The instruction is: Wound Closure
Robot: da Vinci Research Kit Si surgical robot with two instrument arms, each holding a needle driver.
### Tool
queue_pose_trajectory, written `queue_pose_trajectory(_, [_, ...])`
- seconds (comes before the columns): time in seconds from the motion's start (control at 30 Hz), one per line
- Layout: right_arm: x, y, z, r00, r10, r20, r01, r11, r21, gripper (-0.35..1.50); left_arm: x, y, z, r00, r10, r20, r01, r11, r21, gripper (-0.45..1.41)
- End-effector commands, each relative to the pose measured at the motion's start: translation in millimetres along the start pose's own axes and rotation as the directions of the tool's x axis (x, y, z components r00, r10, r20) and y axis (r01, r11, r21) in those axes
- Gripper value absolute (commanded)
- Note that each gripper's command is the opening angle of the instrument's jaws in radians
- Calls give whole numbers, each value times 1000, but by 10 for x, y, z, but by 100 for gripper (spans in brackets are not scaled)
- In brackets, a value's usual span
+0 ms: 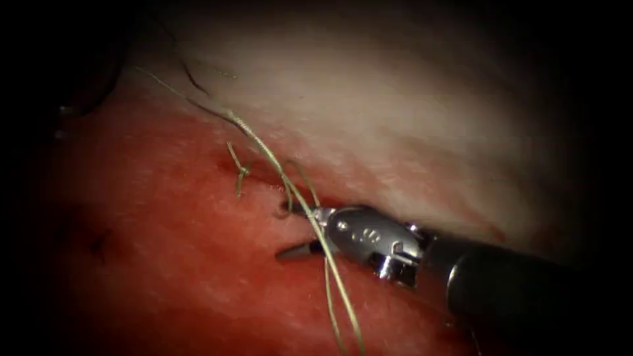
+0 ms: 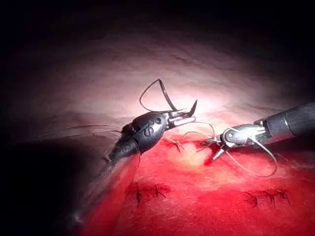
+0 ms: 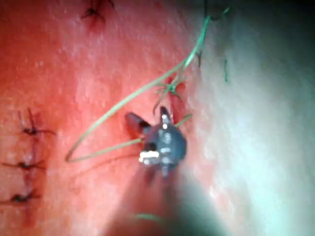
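Red-stained tissue [image 1: 165, 264] is filling my endoscope view, with a tied knot [image 1: 240, 170] already sitting on the cut [image 1: 264, 173]. I am holding the needle [image 2: 165, 93] clear of the tissue, the left tool [image 2: 187, 114] clamped near one end. My right tool [image 1: 298, 229] is standing with jaws apart at the cut, thread [image 1: 330, 277] running between them, gripping nothing. More stitches look needed.
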Motion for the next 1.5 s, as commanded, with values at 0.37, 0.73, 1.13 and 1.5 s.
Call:
queue_pose_trajectory(0.37, [-8, -2, 13, 992, 127, -18, -126, 990, 64, -35, -7, -3, 4, 1000, 2, -2, -2, 1000, -3, -45])
queue_pose_trajectory(0.73, [77, -25, -109, 987, 154, -48, -151, 986, 64, -35, -21, -14, -8, 1000, 1, -9, -1, 1000, -6, -45])
queue_pose_trajectory(1.13, [130, -83, -147, 999, 20, -34, -18, 998, 59, -35, -20, -14, -15, 1000, -1, -12, 1, 1000, -11, -45])
queue_pose_trajectory(1.5, [104, -70, -114, 985, -45, -167, 62, 993, 98, 115, -16, -17, -38, 1000, 5, 12, -4, 1000, -7, -45])
